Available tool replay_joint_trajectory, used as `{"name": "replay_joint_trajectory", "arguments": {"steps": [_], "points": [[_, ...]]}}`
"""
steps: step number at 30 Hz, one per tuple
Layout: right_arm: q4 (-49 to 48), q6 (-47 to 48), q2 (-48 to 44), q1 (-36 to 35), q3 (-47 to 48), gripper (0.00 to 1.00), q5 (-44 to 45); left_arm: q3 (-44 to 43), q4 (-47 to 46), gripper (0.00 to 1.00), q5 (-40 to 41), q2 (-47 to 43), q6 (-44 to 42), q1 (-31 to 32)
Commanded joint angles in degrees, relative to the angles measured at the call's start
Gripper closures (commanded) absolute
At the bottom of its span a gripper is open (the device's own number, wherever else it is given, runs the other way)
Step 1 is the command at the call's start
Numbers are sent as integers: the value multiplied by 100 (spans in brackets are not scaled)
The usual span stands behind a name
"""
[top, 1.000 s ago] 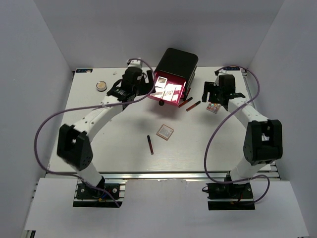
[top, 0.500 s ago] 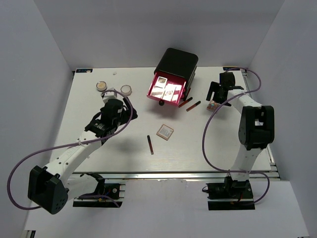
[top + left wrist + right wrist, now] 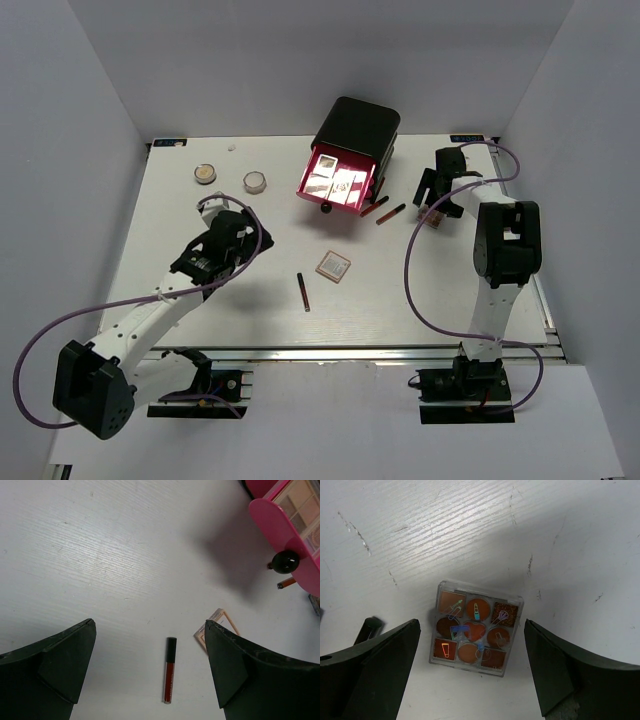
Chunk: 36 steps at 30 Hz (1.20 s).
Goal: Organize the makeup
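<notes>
My left gripper is open and empty above the table's left middle. In its wrist view a dark red stick with a black cap lies between the fingers, apart from them. A pink-beige square palette is partly hidden by the right finger. Both also show from above: the stick and the palette. My right gripper is open over a clear-cased brown-shade palette without touching it. Two round compacts sit far left. Two sticks lie by the drawer.
A black box stands at the back with its pink drawer pulled open; palettes lie in it. Its drawer front and black knob show in the left wrist view. A black stick end lies left of the right gripper's palette.
My left arm has pulled away from the drawer to the table's left middle. My right gripper has come down over the brown palette.
</notes>
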<state>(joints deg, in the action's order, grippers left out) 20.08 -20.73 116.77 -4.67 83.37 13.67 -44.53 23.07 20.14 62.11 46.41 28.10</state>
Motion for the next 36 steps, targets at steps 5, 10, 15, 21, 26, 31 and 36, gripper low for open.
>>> {"name": "replay_joint_trajectory", "arguments": {"steps": [5,10,15,21,26,31,36], "points": [[-65,-72,250,-8,30,11,118,33,31,2,16,73,158,-15],[-118,8,276,-8,-40,14,83,50,66,2,34,21,184,-23],[-206,148,259,27,-137,28,-110,129,-13,2,-28,-76,254,-15],[-294,446,-75,97,-260,60,-549,252,-232,2,-107,-260,210,-15],[-320,746,-690,124,-269,74,-1136,428,-347,2,-54,-532,140,-15],[-495,1193,-1709,28,-304,87,-2043,560,-391,2,25,-840,105,-23],[-741,1756,-2430,-1087,-304,89,-2036,771,-531,2,-19,-1007,78,-23]]}}
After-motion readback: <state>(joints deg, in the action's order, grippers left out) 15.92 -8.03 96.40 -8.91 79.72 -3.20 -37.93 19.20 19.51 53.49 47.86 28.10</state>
